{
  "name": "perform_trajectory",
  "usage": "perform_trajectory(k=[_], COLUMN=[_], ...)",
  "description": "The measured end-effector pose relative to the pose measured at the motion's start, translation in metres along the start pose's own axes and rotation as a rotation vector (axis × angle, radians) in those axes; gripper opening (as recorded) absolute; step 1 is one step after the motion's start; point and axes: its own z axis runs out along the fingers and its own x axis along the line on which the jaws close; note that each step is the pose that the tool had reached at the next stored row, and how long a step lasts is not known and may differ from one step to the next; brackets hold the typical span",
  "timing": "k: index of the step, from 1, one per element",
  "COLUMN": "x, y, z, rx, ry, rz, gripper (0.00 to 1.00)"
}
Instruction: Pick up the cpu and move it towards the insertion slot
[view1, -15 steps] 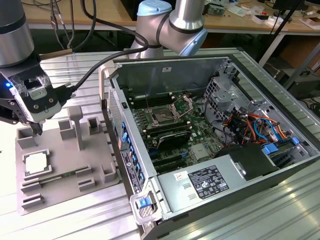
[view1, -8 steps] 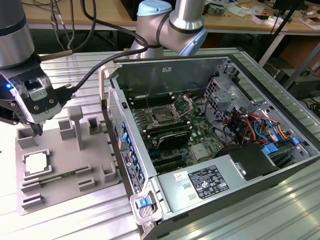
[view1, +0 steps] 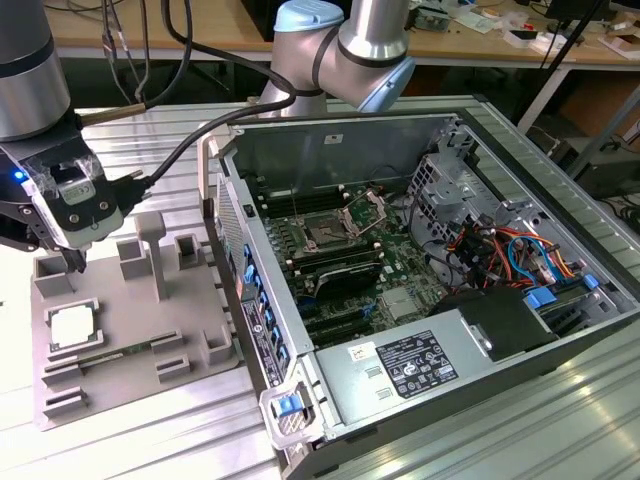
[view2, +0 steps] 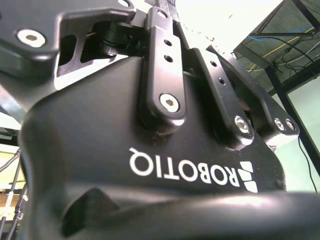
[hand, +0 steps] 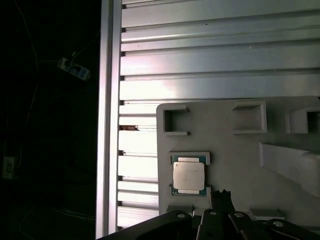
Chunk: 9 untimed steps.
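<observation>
The cpu (view1: 72, 325) is sitting flat in its little framed pocket on the grey tray (view1: 130, 345), silver top facing up. The gripper (view1: 73, 262) hangs right above that end of the tray, and the chip is just below it and a touch to the side. There's a clear gap between them and nothing is being held. The gripper is closed.

In the first wrist view the cpu (hand: 189, 176) has a green edge peeking out around the metal cap. It lies just beside the gripper's tip (hand: 222, 199), on the tray (hand: 225, 145).

The insertion slot (view1: 325, 237) is well away from the gripper, toward the exterior view's right, inside the open computer case (view1: 340, 150). Its metal bracket (view1: 365, 210) is flipped up, with green board all around it.

As for writing, the second wrist view has white lettering (view2: 192, 172) across the black gripper housing (view2: 100, 125). There's also a white printed label (view1: 415, 362) on the power supply in the case. Everything sits on a ribbed metal table (view1: 150, 440).
</observation>
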Motion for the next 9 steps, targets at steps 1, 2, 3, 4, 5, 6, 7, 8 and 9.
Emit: perform_trajectory(k=[1, 2, 3, 4, 5, 6, 7, 8, 9], x=[0.0, 0.0, 0.0, 0.0, 0.0, 0.0, 0.0, 0.0, 0.0], y=[0.0, 0.0, 0.0, 0.0, -0.0001, 0.0, -0.0001, -0.0001, -0.0001], z=[0.0002, 0.0006, 0.0007, 0.001, 0.0011, 0.0013, 0.0016, 0.0017, 0.002], rx=[0.0, 0.0, 0.0001, 0.0001, 0.0001, 0.0, 0.0001, 0.0, 0.0], ry=[0.0, 0.0001, 0.0, 0.0001, 0.0001, 0.0, 0.0, 0.0001, 0.0], rz=[0.0, 0.0, 0.0, 0.0, 0.0, 0.0, 0.0, 0.0, 0.0], gripper=[0.11, 0.11, 0.11, 0.11, 0.11, 0.11, 0.11, 0.11, 0.11])
